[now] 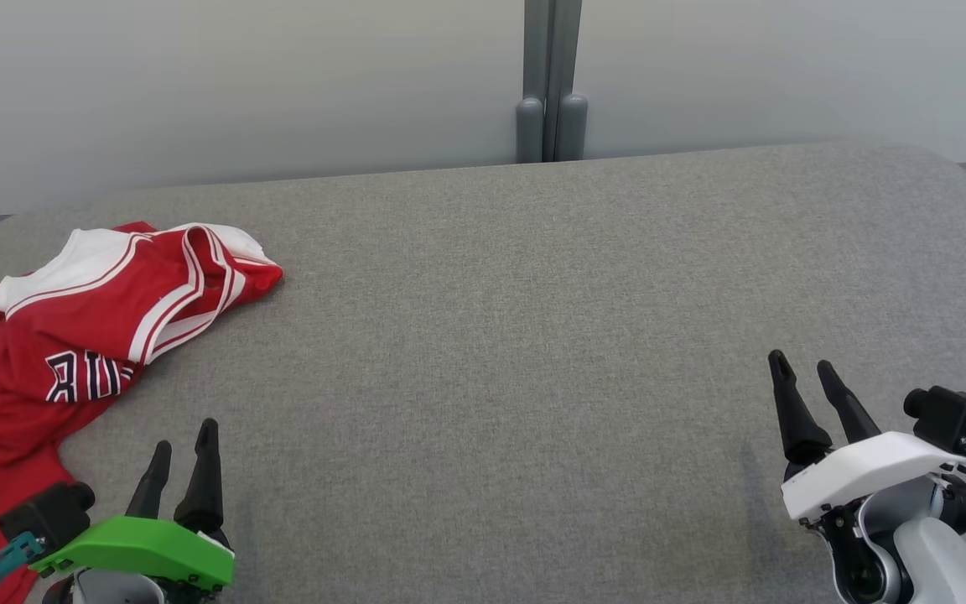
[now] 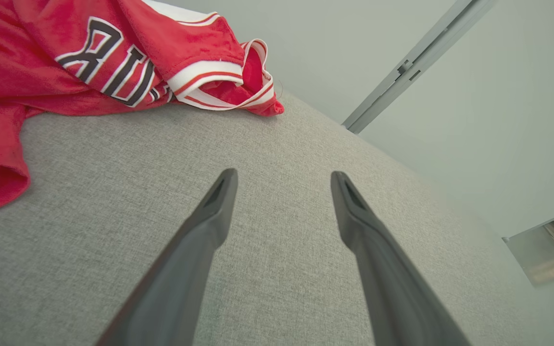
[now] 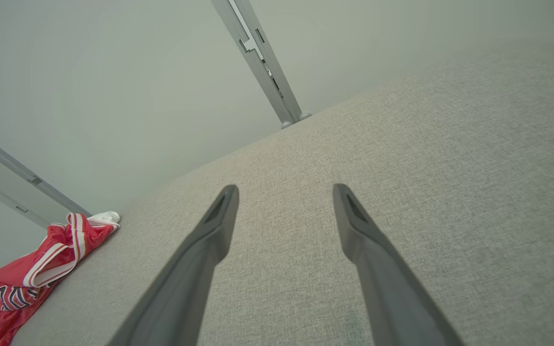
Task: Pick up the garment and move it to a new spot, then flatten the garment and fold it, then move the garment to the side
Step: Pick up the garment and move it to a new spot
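Note:
The garment [image 1: 72, 335] is a red sports jersey with white trim and dark lettering, lying crumpled at the left edge of the grey table [image 1: 533, 335]. It also fills the upper left of the left wrist view [image 2: 65, 62] and sits small at the lower left of the right wrist view [image 3: 36, 274]. My left gripper [image 1: 185, 436] hovers open just below and right of the jersey, apart from it, its fingers [image 2: 209, 226] empty. Far off at the lower right, my right gripper [image 1: 802, 365] is open too, nothing between its fingers [image 3: 358, 226].
Pale wall panels [image 1: 240, 84] stand right behind the table's far edge, joined by a grey post [image 1: 552, 84]. The grey fabric surface stretches wide between the two grippers. The table's back corners are rounded.

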Tool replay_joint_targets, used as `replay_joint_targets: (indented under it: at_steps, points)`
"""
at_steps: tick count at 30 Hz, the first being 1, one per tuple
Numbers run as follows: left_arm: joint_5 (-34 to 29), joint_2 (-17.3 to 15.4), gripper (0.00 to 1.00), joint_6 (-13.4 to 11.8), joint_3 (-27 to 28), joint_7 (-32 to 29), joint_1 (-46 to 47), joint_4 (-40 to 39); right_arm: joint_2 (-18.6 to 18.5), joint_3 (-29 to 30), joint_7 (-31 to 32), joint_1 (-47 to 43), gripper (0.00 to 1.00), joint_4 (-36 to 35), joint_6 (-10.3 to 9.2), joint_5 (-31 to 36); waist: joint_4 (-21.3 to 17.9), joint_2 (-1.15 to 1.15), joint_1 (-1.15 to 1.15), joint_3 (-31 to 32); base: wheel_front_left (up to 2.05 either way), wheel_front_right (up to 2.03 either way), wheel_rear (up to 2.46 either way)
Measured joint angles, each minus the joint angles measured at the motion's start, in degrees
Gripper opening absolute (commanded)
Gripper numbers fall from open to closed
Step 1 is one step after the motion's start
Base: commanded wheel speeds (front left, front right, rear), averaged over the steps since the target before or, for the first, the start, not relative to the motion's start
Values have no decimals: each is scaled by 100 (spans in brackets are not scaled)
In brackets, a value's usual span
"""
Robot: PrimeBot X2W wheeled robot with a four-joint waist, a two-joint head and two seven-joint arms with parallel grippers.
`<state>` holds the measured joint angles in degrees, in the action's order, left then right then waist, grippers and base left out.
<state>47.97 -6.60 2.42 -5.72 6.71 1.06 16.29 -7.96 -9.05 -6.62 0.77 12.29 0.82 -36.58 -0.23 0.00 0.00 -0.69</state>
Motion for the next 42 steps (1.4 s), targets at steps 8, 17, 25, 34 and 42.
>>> replay_joint_targets:
  at_steps: [8,17,25,34,42]
  points:
    - [-635,-15,100,-18,-15,159,-2,-13,-105,-127,-154,51,100,-59,-93,658,0,0,0,-5,0,0,0]
    - [-1427,-37,100,-18,-23,370,-10,-48,-159,-145,-356,52,100,-107,-211,1354,10,0,0,-1,0,0,0]
    - [-2096,-108,100,-16,-31,535,-54,-43,-274,-147,-535,49,100,-141,-330,1989,-4,0,0,-6,0,0,0]
    - [-2780,-138,100,3,-25,722,-133,21,-270,-121,-708,-17,100,-175,-345,2440,-23,0,0,-26,0,0,0]
    - [-2967,-132,100,60,43,755,-133,60,-272,-7,-772,-42,100,-177,-308,2630,-28,0,0,-43,0,0,0]
